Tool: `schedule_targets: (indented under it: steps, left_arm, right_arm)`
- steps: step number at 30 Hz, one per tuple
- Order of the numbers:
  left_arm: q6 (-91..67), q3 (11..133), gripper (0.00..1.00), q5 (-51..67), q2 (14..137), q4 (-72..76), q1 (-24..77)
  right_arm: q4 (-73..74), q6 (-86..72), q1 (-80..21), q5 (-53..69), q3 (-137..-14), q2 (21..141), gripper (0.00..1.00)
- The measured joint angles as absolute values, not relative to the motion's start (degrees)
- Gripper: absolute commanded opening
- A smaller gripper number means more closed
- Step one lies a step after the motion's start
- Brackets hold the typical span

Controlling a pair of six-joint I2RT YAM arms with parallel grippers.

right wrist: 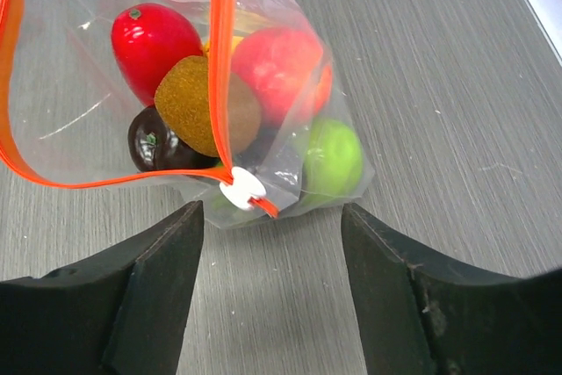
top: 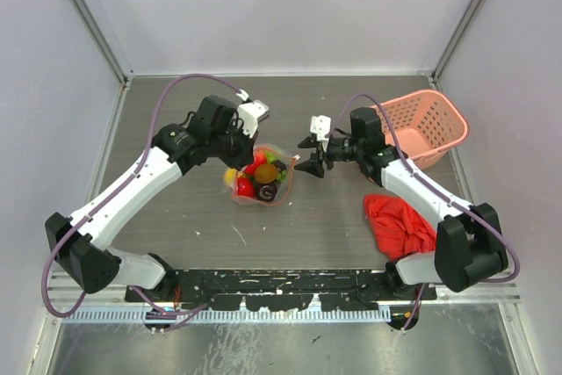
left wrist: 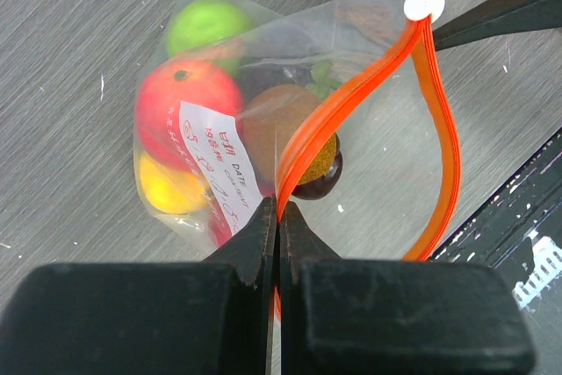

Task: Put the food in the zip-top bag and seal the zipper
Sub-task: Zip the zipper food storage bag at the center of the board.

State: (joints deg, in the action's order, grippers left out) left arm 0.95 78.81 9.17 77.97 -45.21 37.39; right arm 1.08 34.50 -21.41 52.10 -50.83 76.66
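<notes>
While the left pincer [left wrist: 278,214] is pressed fully shut on the orange zipper [left wrist: 351,98] at one end of the clear bag [left wrist: 378,164], the right pincer [right wrist: 270,217] stands open and holds nothing. Its two black fingers [right wrist: 158,287] sit either side of the white slider [right wrist: 244,191], which lies just ahead of the tips at the bag's opposite end. I cannot tell whether either finger touches the plastic.

From the slider, one zipper strip runs straight to the left pincer and the other bows away from it, so the mouth gapes. Beyond the strips, inside the bag, lie the fruits: a brown one [right wrist: 206,103] nearest the zipper, a dark one [right wrist: 154,142], a red one [right wrist: 154,37], a red-orange one [right wrist: 281,68] and a green one [right wrist: 334,155]. A yellow fruit [left wrist: 171,186] is half hidden behind the white label [left wrist: 219,164], whose print is too blurred to read.

From above, the left pincer's tips are hidden under its own wrist. That arm reaches forward and bends inward over the bag. The right arm slants in from the right, its pincer pointing sideways at the bag, with a pink basket [top: 426,125] behind its wrist and a red cloth [top: 399,221] on the table [top: 176,234] beside its lower arm.
</notes>
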Motion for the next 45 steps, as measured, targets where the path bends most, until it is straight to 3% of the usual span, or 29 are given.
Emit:
schedule_targets:
  steps: [5,9,14,21,28,42,45]
  left_arm:
    - [0.95,78.81,0.00,9.30,77.97,-45.21,37.39]
    - [0.95,78.43,0.00,9.32,77.97,-45.04,37.39]
    - [0.95,78.22,0.00,9.23,77.93,-44.77,37.39]
    - [0.93,77.56,0.02,6.46,76.75,-44.36,37.39]
    - [0.45,77.56,0.24,1.41,75.13,-43.94,37.41]
    - [-3.14,73.84,0.52,0.95,63.72,-42.26,37.39]
    - [-3.11,70.96,0.54,1.06,61.43,-42.17,37.39]
  right_arm:
    - [1.74,36.62,-23.11,52.38,-52.18,78.70,0.52]
    - [2.31,38.13,-23.97,52.38,-52.77,78.89,0.25]
    - [4.56,38.96,-24.27,52.12,-54.04,78.22,0.01]
    - [11.77,39.29,-24.32,51.07,-58.06,74.65,0.01]
    - [20.64,36.12,-26.26,44.34,-63.77,71.72,0.00]
    - [32.69,26.57,-28.34,32.95,-70.83,72.05,0.00]
    - [33.56,26.09,-28.34,31.86,-70.83,72.05,0.00]
